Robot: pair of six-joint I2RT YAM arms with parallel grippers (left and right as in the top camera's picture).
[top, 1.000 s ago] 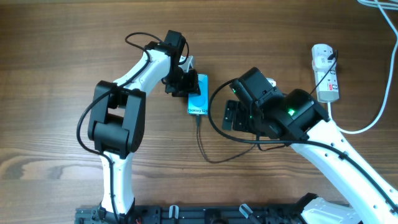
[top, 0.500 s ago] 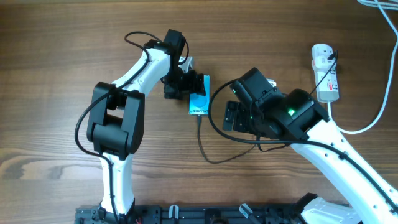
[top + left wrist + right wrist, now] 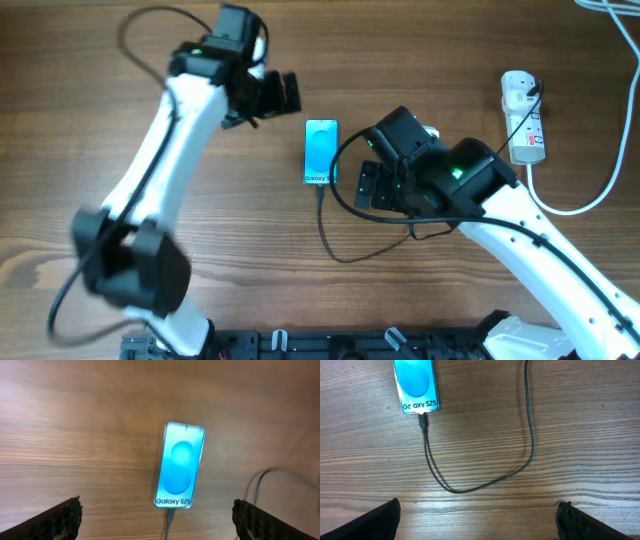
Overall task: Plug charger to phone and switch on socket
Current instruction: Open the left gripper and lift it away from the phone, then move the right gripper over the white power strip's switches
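Observation:
The phone [image 3: 320,150] lies flat on the wood with its cyan screen up, free of both grippers. It also shows in the left wrist view as the phone [image 3: 181,465] and in the right wrist view as the phone [image 3: 415,382]. The charger's connector [image 3: 422,421] sits in the phone's lower short edge. Its thin black cable [image 3: 335,250] loops down and right under my right arm. My left gripper [image 3: 275,100] [image 3: 161,525] hangs open above and left of the phone. My right gripper [image 3: 365,185] [image 3: 480,520] is open over bare wood right of the phone. The white socket [image 3: 524,120] lies at the far right.
A thick white cord [image 3: 600,190] curves from the socket toward the right table edge. The right arm's black body [image 3: 440,180] stands between the phone and the socket. Bare wood lies left of and below the phone.
My left gripper opened off the phone, and the left arm swung up and away to the upper left. The phone stayed in place. My right gripper stayed open, its arm barely shifting.

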